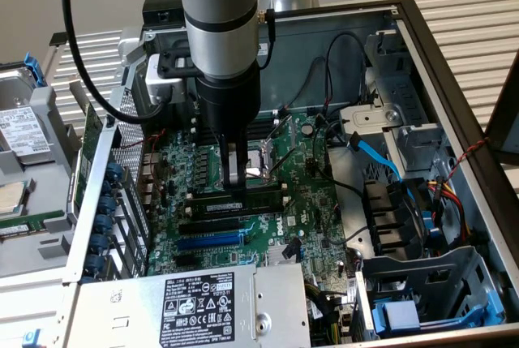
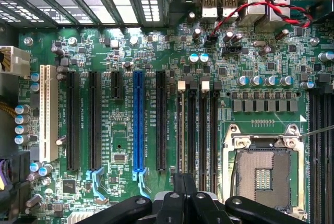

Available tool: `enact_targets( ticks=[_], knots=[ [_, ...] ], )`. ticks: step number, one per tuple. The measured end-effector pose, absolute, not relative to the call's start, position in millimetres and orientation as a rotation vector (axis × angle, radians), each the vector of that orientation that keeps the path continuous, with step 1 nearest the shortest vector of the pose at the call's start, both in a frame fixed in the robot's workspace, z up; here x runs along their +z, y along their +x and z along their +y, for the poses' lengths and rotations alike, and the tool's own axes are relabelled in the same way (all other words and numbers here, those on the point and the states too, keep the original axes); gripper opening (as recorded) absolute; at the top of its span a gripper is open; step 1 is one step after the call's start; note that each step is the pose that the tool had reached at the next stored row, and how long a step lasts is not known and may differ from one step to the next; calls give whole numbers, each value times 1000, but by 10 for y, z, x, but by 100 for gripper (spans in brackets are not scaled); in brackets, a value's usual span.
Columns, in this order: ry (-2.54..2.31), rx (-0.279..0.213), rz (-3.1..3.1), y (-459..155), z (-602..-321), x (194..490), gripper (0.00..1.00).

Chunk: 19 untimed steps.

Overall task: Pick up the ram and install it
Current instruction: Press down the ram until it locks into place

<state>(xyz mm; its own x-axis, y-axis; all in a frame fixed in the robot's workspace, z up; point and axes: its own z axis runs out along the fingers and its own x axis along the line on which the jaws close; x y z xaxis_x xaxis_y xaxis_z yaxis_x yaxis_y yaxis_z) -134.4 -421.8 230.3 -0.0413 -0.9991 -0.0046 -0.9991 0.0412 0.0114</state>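
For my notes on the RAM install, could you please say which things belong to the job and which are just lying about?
Job: ram, under the shut gripper; motherboard.
Lying about: hard drive, blue cable, power supply, blue slot.

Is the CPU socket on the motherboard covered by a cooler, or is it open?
Open. The CPU socket has no cooler or fan on it: its bare contact grid and metal frame are plainly visible on the green motherboard.

ram (image 1: 243, 199) partly hidden behind tool (image 1: 235, 182)
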Motion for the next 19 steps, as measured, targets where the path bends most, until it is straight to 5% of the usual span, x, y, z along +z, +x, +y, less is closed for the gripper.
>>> enact_targets(
  ticks=[19],
  knots=[
    [2173, -16, -2264, -1358, -4220, 2299, 11]
  ],
)
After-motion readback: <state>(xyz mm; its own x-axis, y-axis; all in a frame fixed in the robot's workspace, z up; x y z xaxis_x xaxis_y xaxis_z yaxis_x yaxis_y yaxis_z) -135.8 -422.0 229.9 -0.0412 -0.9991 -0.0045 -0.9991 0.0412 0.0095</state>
